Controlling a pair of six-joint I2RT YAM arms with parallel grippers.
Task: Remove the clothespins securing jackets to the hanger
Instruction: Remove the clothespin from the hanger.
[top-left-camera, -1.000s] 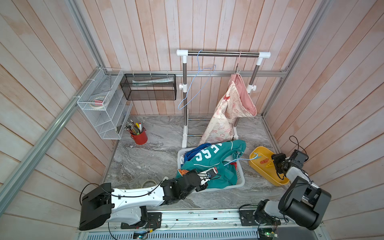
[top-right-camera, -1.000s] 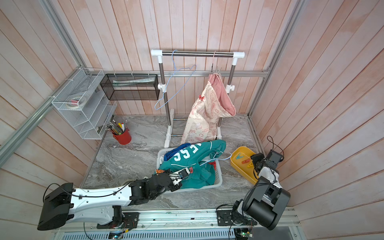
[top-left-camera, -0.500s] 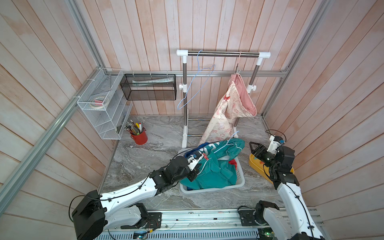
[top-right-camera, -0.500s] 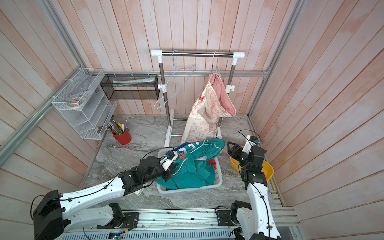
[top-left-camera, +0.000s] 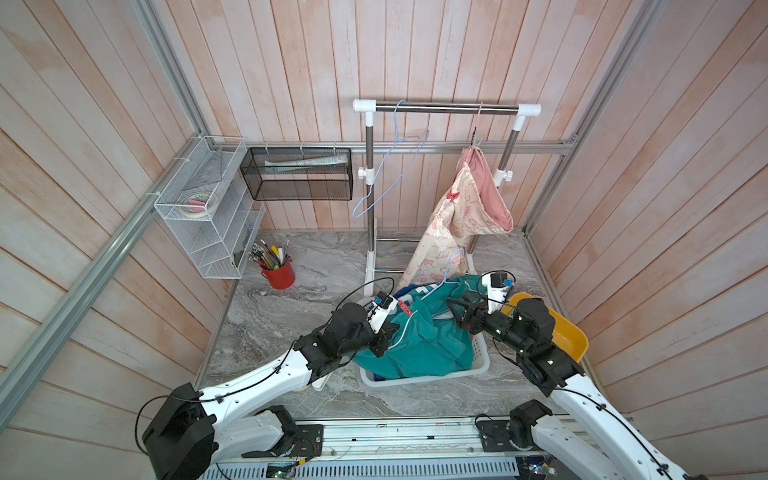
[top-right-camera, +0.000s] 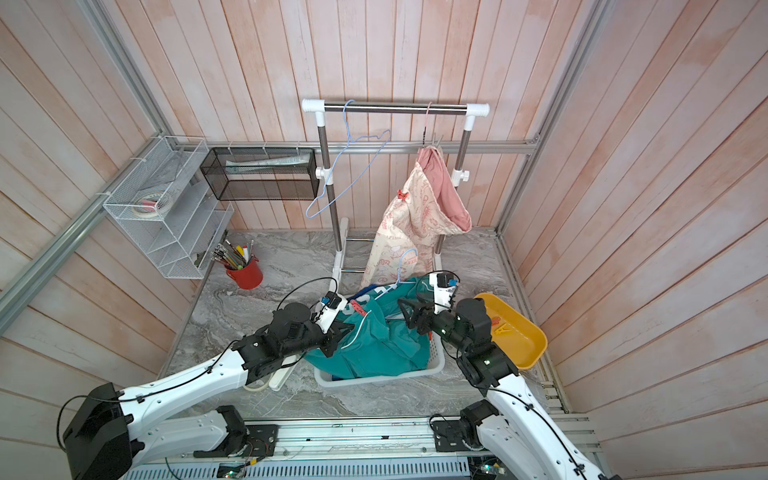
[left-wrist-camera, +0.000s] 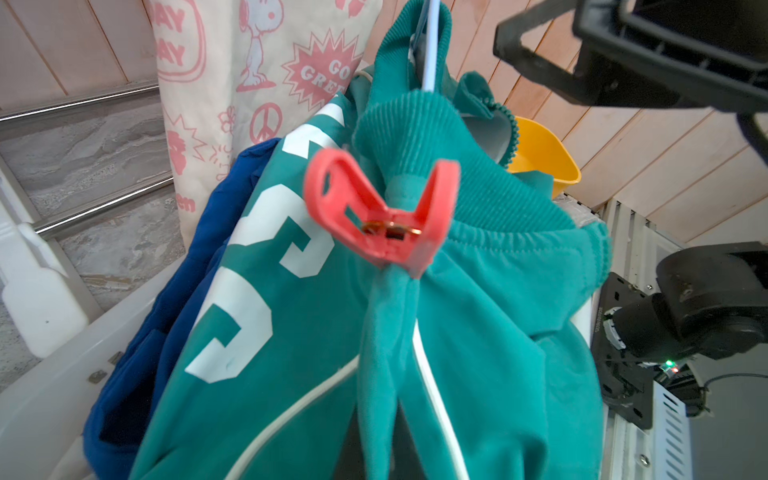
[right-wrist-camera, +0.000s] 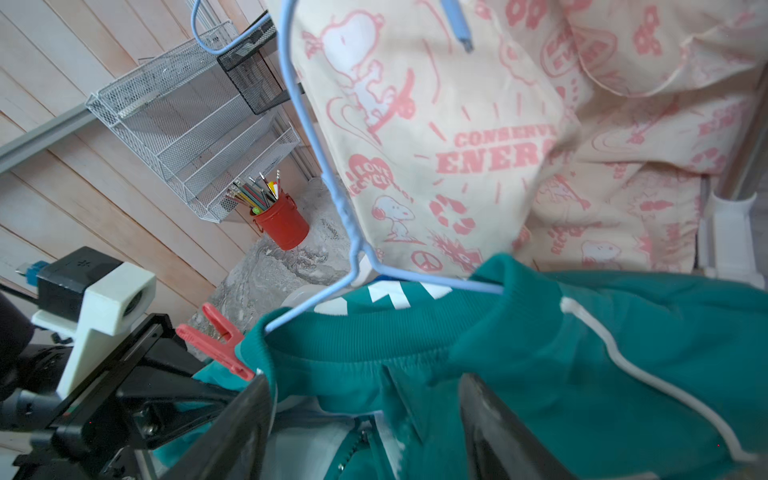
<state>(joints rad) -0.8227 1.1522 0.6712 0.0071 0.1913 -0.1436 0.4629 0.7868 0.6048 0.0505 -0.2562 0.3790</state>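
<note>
The left gripper is clenched, apparently on a fold of the teal jacket, and holds it up over the white basket at the near middle of the table. Just past its hold, a red clothespin pinches the jacket onto the pale hanger. The right gripper is spread wide over the same jacket and grips nothing. To the right, the yellow tub holds loose clothespins, evidently ones taken off. On the far rack, the cream jacket carries another clothespin. I judge the job partway done, with at least two pins left.
</note>
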